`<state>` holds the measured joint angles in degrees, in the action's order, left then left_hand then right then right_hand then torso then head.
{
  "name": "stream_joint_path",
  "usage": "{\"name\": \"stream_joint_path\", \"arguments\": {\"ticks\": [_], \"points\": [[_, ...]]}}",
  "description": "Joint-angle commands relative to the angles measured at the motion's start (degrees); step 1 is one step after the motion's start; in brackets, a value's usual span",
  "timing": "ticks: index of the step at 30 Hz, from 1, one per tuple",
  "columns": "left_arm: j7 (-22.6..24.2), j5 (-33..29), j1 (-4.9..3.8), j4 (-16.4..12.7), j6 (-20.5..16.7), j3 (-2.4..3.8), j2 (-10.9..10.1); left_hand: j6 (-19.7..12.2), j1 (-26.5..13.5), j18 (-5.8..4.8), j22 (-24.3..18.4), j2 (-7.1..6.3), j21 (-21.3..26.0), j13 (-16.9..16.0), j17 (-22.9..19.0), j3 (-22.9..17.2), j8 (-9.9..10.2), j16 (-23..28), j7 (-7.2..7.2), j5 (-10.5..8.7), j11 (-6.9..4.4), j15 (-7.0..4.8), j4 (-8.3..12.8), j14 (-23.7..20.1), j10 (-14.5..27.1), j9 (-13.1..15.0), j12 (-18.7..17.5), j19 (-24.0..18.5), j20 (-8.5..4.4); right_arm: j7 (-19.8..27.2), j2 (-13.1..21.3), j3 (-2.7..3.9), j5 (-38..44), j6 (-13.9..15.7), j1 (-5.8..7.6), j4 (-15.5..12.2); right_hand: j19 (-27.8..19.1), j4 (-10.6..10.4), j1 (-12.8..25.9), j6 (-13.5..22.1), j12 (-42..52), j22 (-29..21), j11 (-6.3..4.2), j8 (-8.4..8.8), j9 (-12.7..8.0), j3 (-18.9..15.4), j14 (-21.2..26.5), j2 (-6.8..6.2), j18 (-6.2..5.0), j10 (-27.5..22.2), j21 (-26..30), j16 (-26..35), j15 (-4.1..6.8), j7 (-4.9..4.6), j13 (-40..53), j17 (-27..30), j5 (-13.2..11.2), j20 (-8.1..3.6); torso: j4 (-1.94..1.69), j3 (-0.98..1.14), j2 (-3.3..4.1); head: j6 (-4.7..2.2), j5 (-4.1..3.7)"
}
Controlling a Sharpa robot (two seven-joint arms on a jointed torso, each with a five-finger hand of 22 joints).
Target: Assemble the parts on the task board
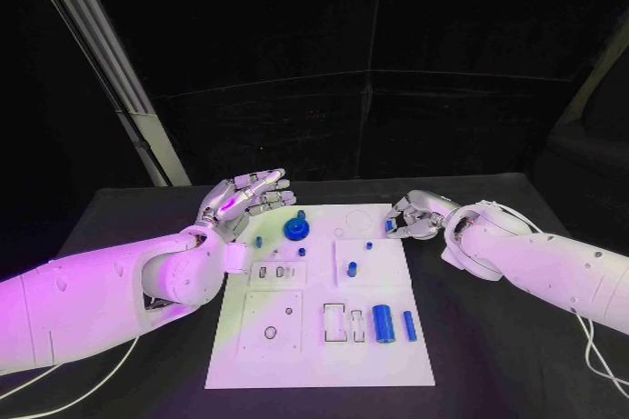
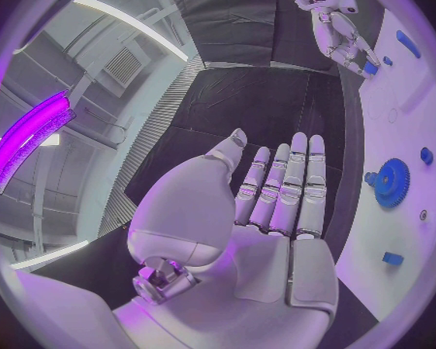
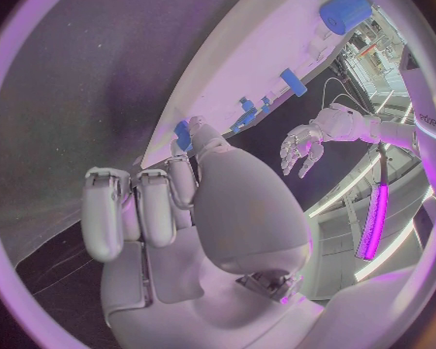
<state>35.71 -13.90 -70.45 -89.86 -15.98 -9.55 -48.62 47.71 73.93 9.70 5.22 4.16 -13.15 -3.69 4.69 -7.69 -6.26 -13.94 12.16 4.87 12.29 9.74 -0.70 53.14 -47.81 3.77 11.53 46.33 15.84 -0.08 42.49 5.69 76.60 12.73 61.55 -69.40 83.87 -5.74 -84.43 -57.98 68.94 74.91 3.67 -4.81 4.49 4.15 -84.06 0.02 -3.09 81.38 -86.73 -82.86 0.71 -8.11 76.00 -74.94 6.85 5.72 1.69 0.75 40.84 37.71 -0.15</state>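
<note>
The left hand (image 1: pixel 249 199) is held up flat and released, nothing in it, hovering off the far-left corner of the task board (image 1: pixel 394 364); a small blue part (image 3: pixel 183 136) looks to be pinched between fingers and thumb of the right hand (image 1: pixel 417 215) at the board's far edge. The blue gear (image 1: pixel 296 228) is seated near the far-left corner, and the thick cylinder (image 1: pixel 383 324) is lying toward the near right. That pinch looks pretty shallow, so the part could easily be tilted or dropped if it's pushed in off-axis
</note>
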Motion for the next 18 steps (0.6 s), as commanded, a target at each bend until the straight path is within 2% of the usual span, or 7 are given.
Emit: {"name": "stream_joint_path", "arguments": {"ticks": [1,7,14,18], "points": [[0.2,0.1,-0.07,-0.1,0.8,0.05,0.0,0.2,0.2,0.76,-0.1,0.19,0.2,0.0,-0.1,-0.2,0.1,-0.3,2.67,-0.08,-0.13,-0.10,0.2,0.5,-0.3,0.0,0.2,0.4,0.05,-0.3,-0.1,0.03,0.5,0.7,0.08,0.0,0.0,0.1,0.5,-0.3,0.3,5.9,-0.73,-0.20,0.0,0.4,-3.1,0.27,0.99,0.6,0.0,0.0,0.46,-0.07,-0.9,-0.6,-0.4,-0.43,0.02,0.00,0.01,0.01,0.01],[0.2,0.1,-0.07,-0.1,0.8,0.05,0.0,0.2,0.2,0.76,-0.1,0.19,0.2,0.0,-0.1,-0.2,0.1,-0.3,2.67,-0.08,-0.13,-0.10,0.3,0.5,-0.3,0.0,0.2,0.5,0.05,-0.5,-0.2,0.04,0.7,1.6,0.05,0.0,0.1,0.3,0.5,-1.2,0.5,6.0,-0.96,-0.49,0.1,1.0,-3.1,0.87,1.00,0.7,0.0,-0.1,0.61,0.25,-0.7,-0.6,-0.2,-0.53,-0.02,0.00,-0.01,0.08,0.04],[0.2,0.1,-0.08,-0.2,0.7,0.05,-0.2,0.2,0.2,0.76,-0.1,0.19,0.2,0.0,-0.1,-0.2,0.1,-0.3,2.67,-0.08,-0.13,-0.10,0.3,0.5,-0.3,0.0,0.2,0.5,0.05,-1.0,-0.2,0.04,1.7,3.4,0.03,-0.3,0.2,1.4,-0.3,-4.8,1.1,6.1,-2.10,-2.11,0.8,3.4,-3.1,3.00,1.03,1.1,0.0,-0.1,1.50,1.68,-0.2,-0.8,-0.4,-1.22,-0.02,0.00,-0.02,0.17,0.09],[0.2,0.1,-0.08,-0.1,0.7,0.05,-0.2,0.2,0.2,0.76,-0.1,0.19,0.2,0.0,-0.1,-0.2,0.1,-0.3,2.67,-0.08,-0.13,-0.10,0.3,0.5,-0.3,0.0,0.2,0.5,0.05,-0.7,-0.1,0.06,2.3,4.4,0.03,-1.0,0.2,2.0,-0.4,-5.8,0.9,6.2,-2.49,-2.54,1.0,4.3,-3.1,3.28,1.04,1.0,0.0,-0.1,1.86,2.13,-0.2,-0.9,-0.7,-1.60,-0.02,0.07,-0.02,0.30,0.19]]}}
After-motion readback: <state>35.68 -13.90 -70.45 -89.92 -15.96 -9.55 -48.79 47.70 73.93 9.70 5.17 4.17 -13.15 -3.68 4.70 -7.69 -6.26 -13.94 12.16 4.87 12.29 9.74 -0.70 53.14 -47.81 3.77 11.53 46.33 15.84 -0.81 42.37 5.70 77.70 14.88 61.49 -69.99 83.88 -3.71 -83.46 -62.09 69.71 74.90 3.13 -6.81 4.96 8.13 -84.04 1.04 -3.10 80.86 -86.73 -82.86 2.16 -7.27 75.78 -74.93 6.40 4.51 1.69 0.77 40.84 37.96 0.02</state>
